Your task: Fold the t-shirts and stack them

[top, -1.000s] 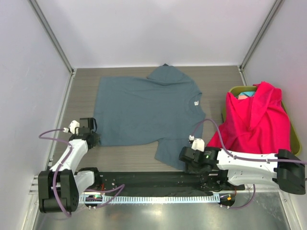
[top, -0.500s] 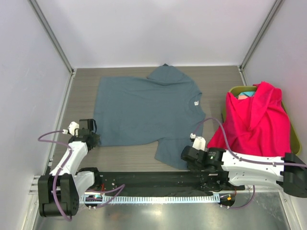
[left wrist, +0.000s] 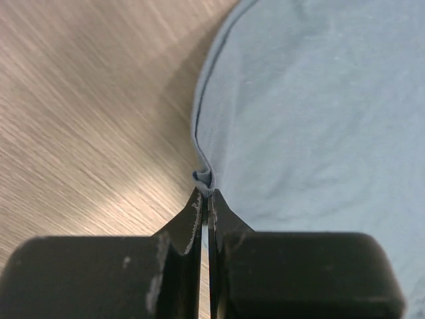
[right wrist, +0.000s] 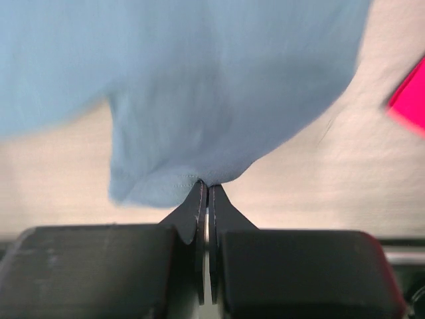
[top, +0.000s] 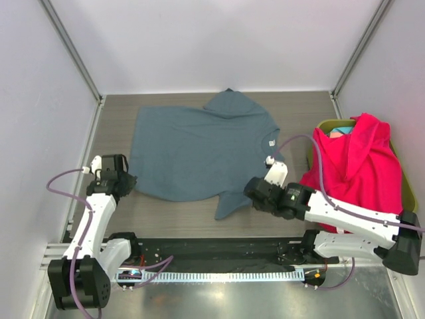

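The slate grey-blue t-shirt (top: 199, 149) lies spread on the wooden table, white neck label (top: 272, 142) at its right. My left gripper (top: 126, 181) is shut on its near left hem corner; the pinched fold (left wrist: 204, 178) shows at the fingertips in the left wrist view. My right gripper (top: 251, 193) is shut on the near sleeve edge and holds it lifted, so the cloth (right wrist: 219, 86) hangs from the tips in the right wrist view. The bright pink-red garment (top: 355, 163) drapes over the bin at the right. A bit of teal cloth (top: 342, 130) shows behind it.
The olive-green bin (top: 405, 179) stands at the right edge, mostly covered. White walls with metal corner posts close in the table at left, back and right. A black rail (top: 212, 249) runs along the near edge between the arm bases.
Both grippers have moved away from the near edge with shirt edges in them. The right one has lifted the near sleeve up and back; the left one has drawn the hem corner back.
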Controlling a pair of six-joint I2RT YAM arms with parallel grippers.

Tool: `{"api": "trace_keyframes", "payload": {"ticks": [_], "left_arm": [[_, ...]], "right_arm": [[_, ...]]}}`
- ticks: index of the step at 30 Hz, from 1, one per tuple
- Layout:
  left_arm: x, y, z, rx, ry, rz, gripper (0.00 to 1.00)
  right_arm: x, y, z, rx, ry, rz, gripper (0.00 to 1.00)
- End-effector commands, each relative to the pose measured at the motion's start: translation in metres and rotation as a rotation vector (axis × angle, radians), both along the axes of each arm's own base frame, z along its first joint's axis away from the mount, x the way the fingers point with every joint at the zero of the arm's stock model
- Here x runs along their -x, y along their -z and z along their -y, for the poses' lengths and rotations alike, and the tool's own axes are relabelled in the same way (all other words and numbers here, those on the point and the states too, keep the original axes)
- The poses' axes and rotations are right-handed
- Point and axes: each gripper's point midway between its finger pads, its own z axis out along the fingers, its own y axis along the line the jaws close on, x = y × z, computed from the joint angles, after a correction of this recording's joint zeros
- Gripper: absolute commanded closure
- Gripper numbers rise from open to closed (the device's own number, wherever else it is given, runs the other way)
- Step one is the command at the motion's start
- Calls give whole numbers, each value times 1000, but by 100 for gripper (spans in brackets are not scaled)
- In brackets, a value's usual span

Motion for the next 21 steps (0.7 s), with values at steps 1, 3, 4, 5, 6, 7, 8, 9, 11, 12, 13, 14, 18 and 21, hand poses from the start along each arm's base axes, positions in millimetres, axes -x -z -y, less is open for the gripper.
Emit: {"api": "trace_keyframes", "payload": {"ticks": [1,3,4,5,6,7,8,9,11,12,13,14,18,21], "left_arm": [[-14,-22,3,2,47,23,100],[-25,-24,1,-5,50,15,100],[-34,-36,0,-15,58,38,100],[-39,-31,-1,-17,60,8,100],[-45,-32,-2,-20,63,7,100],[-54,-39,-3,-22,67,19,100],[-60,-34,-3,-25,74,-2,100],[-67,-34,-4,-25,75,-5,100],[-83,-44,-4,-21,85,12,100],[-89,-37,-4,-22,90,-18,100],[-95,-38,-5,-22,94,-17,100],[-105,-46,-6,-26,94,-4,100],[-130,-46,-9,-33,94,-15,100],[-144,-43,-13,-38,84,-36,100]], "right_arm": [[-49,-36,16,65,75,104,99],[-74,-52,20,98,56,131,99],[-89,-56,29,102,85,128,99],[-105,-70,30,108,74,156,99],[-116,-69,32,133,74,149,99],[-130,-72,42,142,109,150,99],[-143,-85,38,120,107,175,99],[-152,-87,40,135,96,179,99],[-172,-81,46,143,119,158,99],[-183,-88,47,136,122,174,99],[-192,-83,48,143,127,162,99],[-202,-83,54,131,144,164,99],[-236,-91,61,124,166,178,99],[-257,-91,64,125,172,172,99]]}}
